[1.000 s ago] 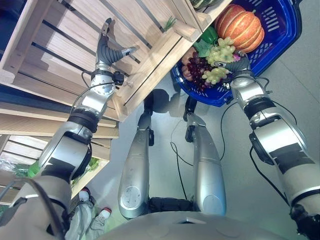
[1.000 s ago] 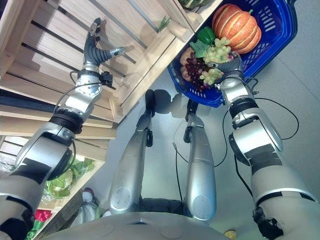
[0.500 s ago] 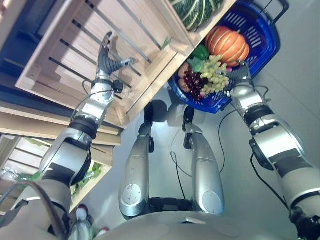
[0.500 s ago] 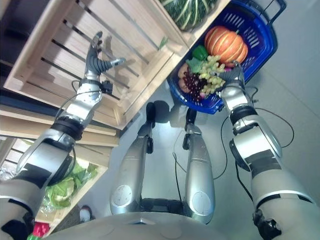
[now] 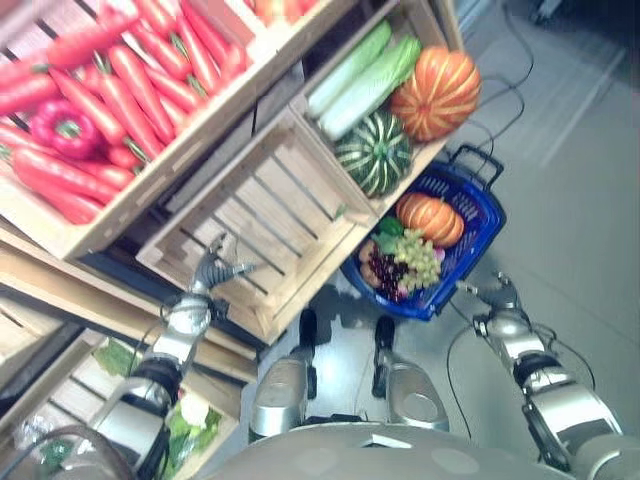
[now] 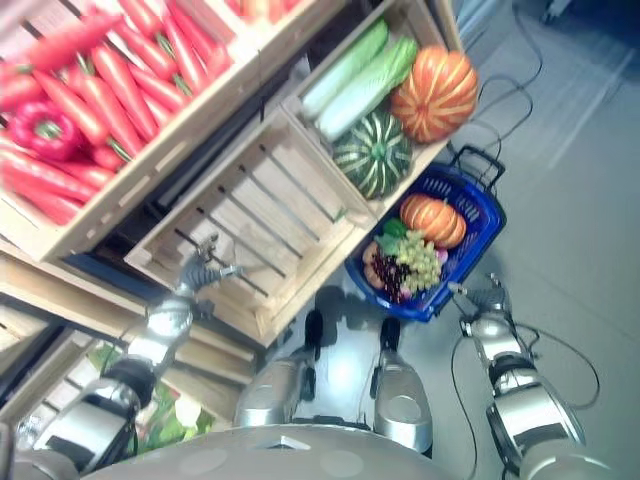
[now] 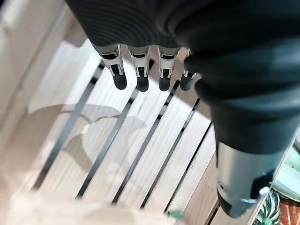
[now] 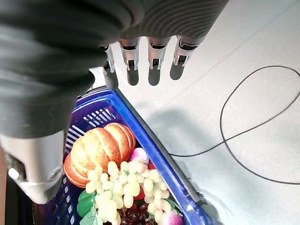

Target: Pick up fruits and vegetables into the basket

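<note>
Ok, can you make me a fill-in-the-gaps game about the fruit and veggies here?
1. The basket on the floor is coloured ____.
2. In the basket, the green grapes lie beside the dark ____ grapes.
3. The left hand reaches into a wooden crate that is ____.
4. The striped green squash sits beside an orange ____.

Missing words: blue; purple; empty; pumpkin

Left robot hand (image 5: 212, 270) raised on outstretched arm, fingers (image 7: 140, 75) straight, thumb apart. Right robot hand (image 5: 497, 295) extended forward, fingers (image 8: 153, 70) straight, relaxed, holding nothing.
</note>
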Robot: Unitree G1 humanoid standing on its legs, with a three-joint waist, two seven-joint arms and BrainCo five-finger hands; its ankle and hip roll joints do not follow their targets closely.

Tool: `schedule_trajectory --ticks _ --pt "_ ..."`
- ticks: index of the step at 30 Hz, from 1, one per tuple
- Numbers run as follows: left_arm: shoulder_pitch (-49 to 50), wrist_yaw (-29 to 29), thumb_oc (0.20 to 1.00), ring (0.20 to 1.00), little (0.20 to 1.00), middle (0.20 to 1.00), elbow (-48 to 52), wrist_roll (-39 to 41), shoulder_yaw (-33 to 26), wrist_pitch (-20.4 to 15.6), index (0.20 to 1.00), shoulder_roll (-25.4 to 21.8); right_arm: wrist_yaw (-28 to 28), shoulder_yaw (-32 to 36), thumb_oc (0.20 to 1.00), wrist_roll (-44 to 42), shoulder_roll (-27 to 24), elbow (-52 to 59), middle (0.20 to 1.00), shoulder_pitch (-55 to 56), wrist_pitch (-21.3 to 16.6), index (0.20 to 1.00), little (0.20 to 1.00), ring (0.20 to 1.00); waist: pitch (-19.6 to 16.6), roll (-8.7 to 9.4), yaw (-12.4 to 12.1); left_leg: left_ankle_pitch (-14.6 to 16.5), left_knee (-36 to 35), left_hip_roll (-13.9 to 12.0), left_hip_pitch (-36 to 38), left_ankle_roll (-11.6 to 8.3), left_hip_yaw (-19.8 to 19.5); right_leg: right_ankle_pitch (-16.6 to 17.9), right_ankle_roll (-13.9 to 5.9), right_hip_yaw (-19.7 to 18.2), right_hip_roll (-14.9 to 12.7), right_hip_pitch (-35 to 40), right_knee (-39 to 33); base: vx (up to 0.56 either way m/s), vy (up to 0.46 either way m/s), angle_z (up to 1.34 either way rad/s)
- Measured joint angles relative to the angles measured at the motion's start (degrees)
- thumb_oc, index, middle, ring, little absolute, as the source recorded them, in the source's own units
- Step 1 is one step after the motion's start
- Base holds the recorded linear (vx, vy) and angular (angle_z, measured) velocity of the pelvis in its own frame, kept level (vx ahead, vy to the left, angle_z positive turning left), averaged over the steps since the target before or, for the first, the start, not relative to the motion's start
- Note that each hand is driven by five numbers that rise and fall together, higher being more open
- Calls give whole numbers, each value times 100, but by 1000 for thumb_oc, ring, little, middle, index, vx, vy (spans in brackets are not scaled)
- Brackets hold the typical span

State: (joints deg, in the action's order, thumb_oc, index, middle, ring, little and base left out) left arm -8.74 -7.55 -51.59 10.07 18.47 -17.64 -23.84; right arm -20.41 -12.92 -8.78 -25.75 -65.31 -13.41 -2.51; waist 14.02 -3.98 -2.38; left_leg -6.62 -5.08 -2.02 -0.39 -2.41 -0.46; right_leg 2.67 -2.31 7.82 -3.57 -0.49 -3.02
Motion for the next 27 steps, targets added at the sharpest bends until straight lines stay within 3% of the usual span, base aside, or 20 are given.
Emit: schedule_trajectory --ticks 4,10,17,27 --pt "498 434 1000 1000 1000 1000 -668 -134 -156 14 1000 200 100 83 1000 222 401 -230 1000 468 24 1000 1000 1000 -543 140 55 162 -4 -60 291 -62 11 -21 -1 37 78 398 -228 121 -17 2" --pt "894 1126 1000 1000 1000 1000 -1492 -128 -329 130 1000 358 463 204 1000 527 605 -660 1000 890 220 1000 1000 1000 -822 244 104 219 -29 -90 423 -109 36 -32 -12 -7 106 517 -228 69 -5 -2" --pt "1107 1436 1000 1000 1000 1000 -1662 -120 -312 135 1000 386 692 268 1000 589 703 -1027 1000 1379 443 1000 1000 1000 -986 258 151 229 -33 -89 468 -78 49 -40 25 -120 98 521 -160 31 5 -4" --pt "1006 1538 1000 1000 1000 1000 -1615 122 -299 118 1000 535 828 259 1000 594 709 -914 1000 1379 383 1000 1000 1000 -1045 217 282 185 -28 -96 505 -30 152 8 38 -219 115 521 -223 19 -7 -5"
